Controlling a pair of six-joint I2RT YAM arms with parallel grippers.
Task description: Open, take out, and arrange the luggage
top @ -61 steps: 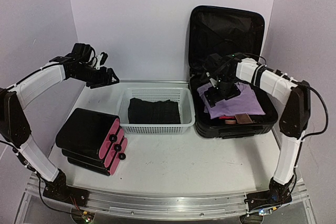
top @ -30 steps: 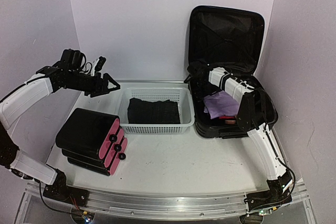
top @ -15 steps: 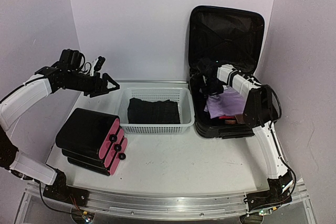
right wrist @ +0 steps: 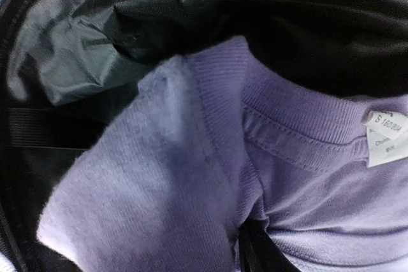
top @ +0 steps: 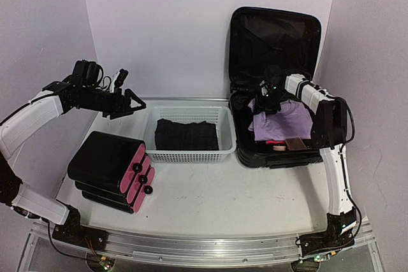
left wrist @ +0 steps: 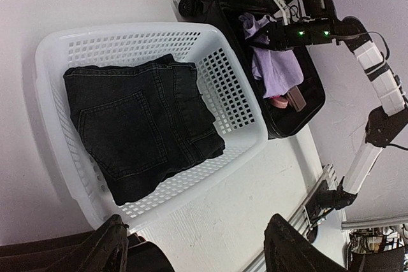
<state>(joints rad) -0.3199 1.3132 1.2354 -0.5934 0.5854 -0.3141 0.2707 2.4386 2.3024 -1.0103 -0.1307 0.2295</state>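
Since a second ago our right hand [top: 266,100] has swung from the left wall of the luggage [top: 274,36], open at the table's [top: 210,189] back right, onto the purple shirt [top: 290,122]. Fabric bunches against it, but we cannot tell whether it pinches. Our left hand [top: 136,102] hovers spread. We judge this the take-out step; next comes a sure grip, then a clean lift.

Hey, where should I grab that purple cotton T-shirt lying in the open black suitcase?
Pinch the ribbed neckline of the purple T-shirt, coming down from above: it lies spread in the black hard-shell suitcase, and the collar fabric is bunched up there.
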